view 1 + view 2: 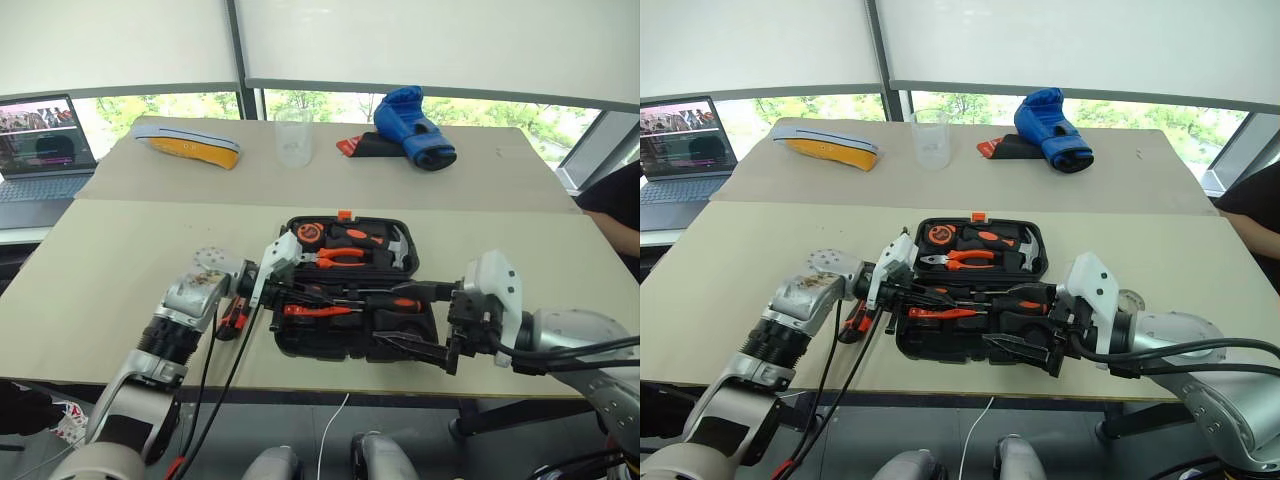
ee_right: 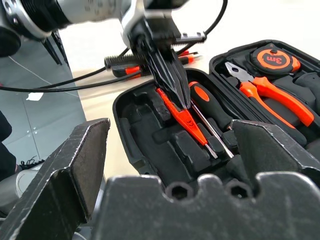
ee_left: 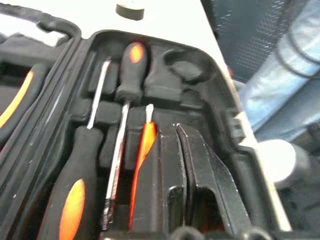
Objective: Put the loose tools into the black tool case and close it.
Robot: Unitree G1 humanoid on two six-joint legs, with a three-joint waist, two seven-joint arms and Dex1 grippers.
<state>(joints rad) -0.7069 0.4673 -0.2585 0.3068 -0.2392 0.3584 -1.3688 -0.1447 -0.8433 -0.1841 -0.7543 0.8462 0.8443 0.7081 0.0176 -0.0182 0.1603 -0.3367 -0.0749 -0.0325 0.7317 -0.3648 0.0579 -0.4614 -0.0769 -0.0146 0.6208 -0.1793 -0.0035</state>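
The black tool case (image 1: 300,345) lies open on the table in front of me. My left gripper (image 2: 182,102) reaches in from the left over its near half, shut with nothing between the fingers. The small all-orange screwdriver (image 3: 145,145) lies in a recess right beside those fingers. Two black-and-orange screwdrivers (image 3: 75,190) (image 3: 131,65) rest in neighbouring recesses. Another black-and-orange loose tool (image 1: 232,318) lies on the table just left of the case. At the case's near right corner, my right gripper (image 1: 415,320) stands wide open and holds nothing.
The far half of the case holds a tape measure (image 1: 309,232), pliers (image 1: 340,257) and a hammer (image 1: 400,250). Further back are a clear cup (image 1: 293,138), a blue boxing glove (image 1: 412,125), a yellow-and-grey object (image 1: 190,145) and a laptop (image 1: 40,150). A person (image 1: 620,210) sits at the right edge.
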